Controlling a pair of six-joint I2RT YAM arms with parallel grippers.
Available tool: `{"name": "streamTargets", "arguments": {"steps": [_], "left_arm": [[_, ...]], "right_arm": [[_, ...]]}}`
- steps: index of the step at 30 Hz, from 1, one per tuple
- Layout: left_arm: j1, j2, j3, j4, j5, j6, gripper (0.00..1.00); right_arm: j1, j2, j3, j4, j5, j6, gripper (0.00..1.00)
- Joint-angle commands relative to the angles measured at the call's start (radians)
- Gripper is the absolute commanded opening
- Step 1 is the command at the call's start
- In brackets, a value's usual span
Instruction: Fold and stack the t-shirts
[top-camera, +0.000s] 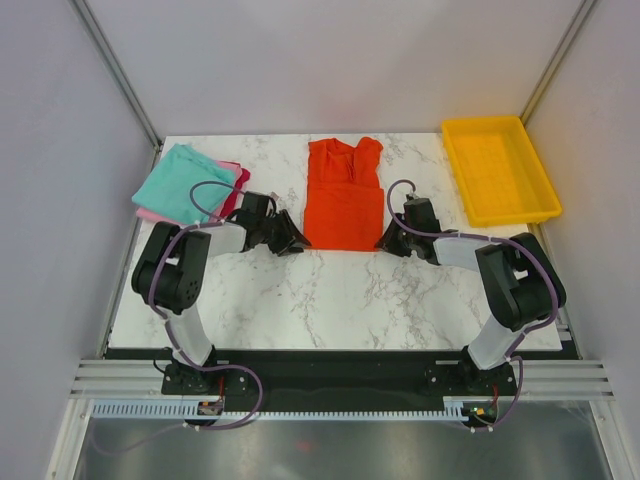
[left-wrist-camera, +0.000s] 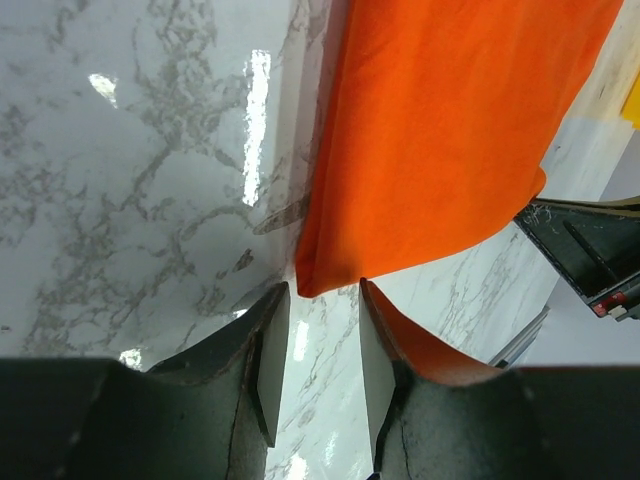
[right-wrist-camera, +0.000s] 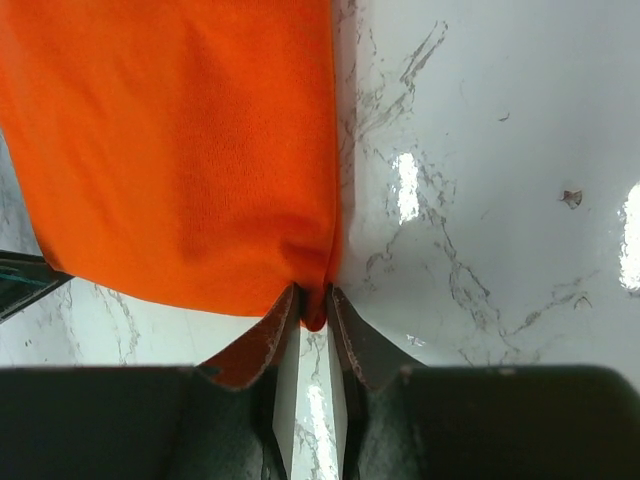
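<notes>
The orange-red t-shirt (top-camera: 340, 200) lies folded into a long strip at the table's middle, collar end far. My left gripper (top-camera: 298, 243) sits at its near left corner; in the left wrist view the jaws (left-wrist-camera: 323, 290) stand apart, and the cloth (left-wrist-camera: 450, 130) corner just reaches between the tips, unpinched. At the near right corner is my right gripper (top-camera: 385, 240). Its jaws (right-wrist-camera: 313, 292) are pressed narrow onto the cloth (right-wrist-camera: 170, 150) corner. A teal t-shirt (top-camera: 180, 183) lies folded on a pink t-shirt (top-camera: 150, 213) at the back left.
A yellow plastic tray (top-camera: 485, 121) stands at the back right corner. Grey walls close in the marble table (top-camera: 330, 300) on three sides. The right arm's dark gripper body (left-wrist-camera: 580, 250) shows beyond the shirt in the left wrist view.
</notes>
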Motion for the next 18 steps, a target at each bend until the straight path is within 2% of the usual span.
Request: {"name": "streamTargets", "arguments": {"steps": [1,4,6,10,13,18], "left_arm": [[-0.020,0.030,0.024,0.017,-0.035,-0.005,0.42],[-0.020,0.047,0.033,0.015,-0.041,-0.009,0.40],[-0.022,0.060,0.041,0.015,-0.045,-0.009,0.34],[-0.020,0.065,0.050,0.005,-0.059,-0.006,0.13],[-0.020,0.051,0.045,-0.005,-0.082,0.001,0.02],[-0.020,0.033,0.042,-0.008,-0.087,0.007,0.02]], "right_arm": [[-0.003,0.021,0.022,-0.004,0.016,-0.007,0.24],[-0.003,0.026,0.023,-0.003,0.017,-0.009,0.22],[-0.003,0.026,0.023,-0.003,0.017,-0.009,0.18],[0.000,0.018,0.022,-0.003,0.017,-0.013,0.10],[-0.001,0.008,0.016,-0.003,0.017,-0.013,0.03],[-0.001,0.003,0.015,0.002,-0.003,-0.015,0.00]]}}
